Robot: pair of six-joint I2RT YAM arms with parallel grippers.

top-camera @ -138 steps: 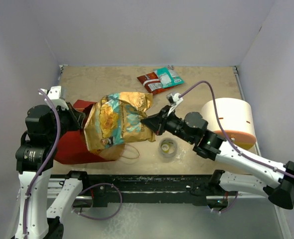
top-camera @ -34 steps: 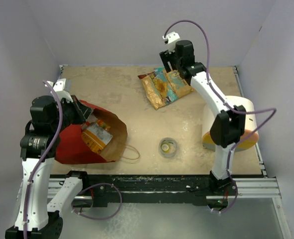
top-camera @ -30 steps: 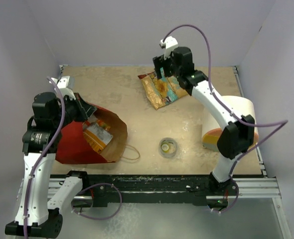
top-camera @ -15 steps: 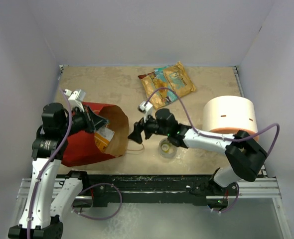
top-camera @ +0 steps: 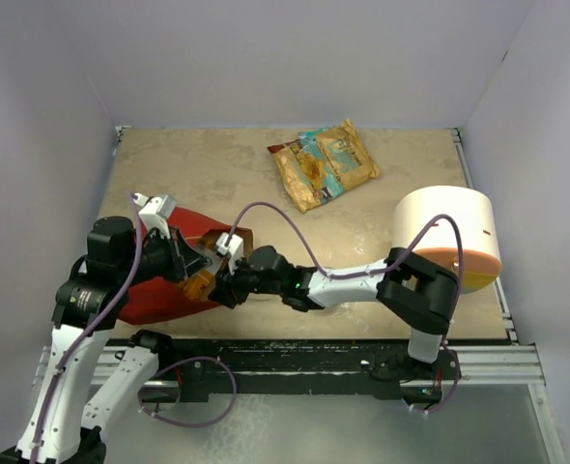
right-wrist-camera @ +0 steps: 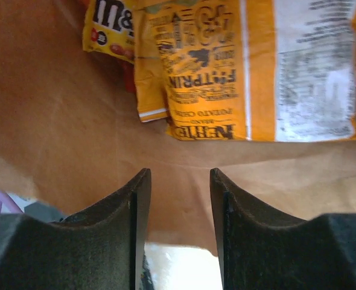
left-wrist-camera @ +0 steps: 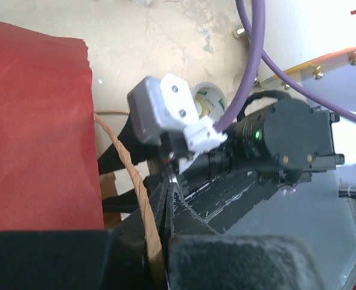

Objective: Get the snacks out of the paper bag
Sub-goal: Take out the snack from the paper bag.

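- My left hand (top-camera: 184, 259) is clenched on the paper bag (top-camera: 145, 298). In the left wrist view its loop handle (left-wrist-camera: 143, 199) runs into my closed fingers.
- The paper bag lies on its side at the near left of the desk (top-camera: 198, 169), with its mouth turned toward the right.
- My right hand (right-wrist-camera: 179, 178) is inside the mouth of the bag, over the brown kraft lining. Its fingers stand partly apart with nothing between them.
- Just ahead of those fingers a yellow packet (right-wrist-camera: 226, 66) lies flat in the bag, and a smaller packet (right-wrist-camera: 108, 27) shows at its left corner.
- A golden-tan packet (top-camera: 341, 155) and an orange-brown packet (top-camera: 299, 179) lie together at the far side of the desk, well apart from the bag.
- A cream-white cylinder (top-camera: 444, 227) stands at the right edge.
- The left wrist view shows a tape roll (left-wrist-camera: 209, 101) beside my right arm.
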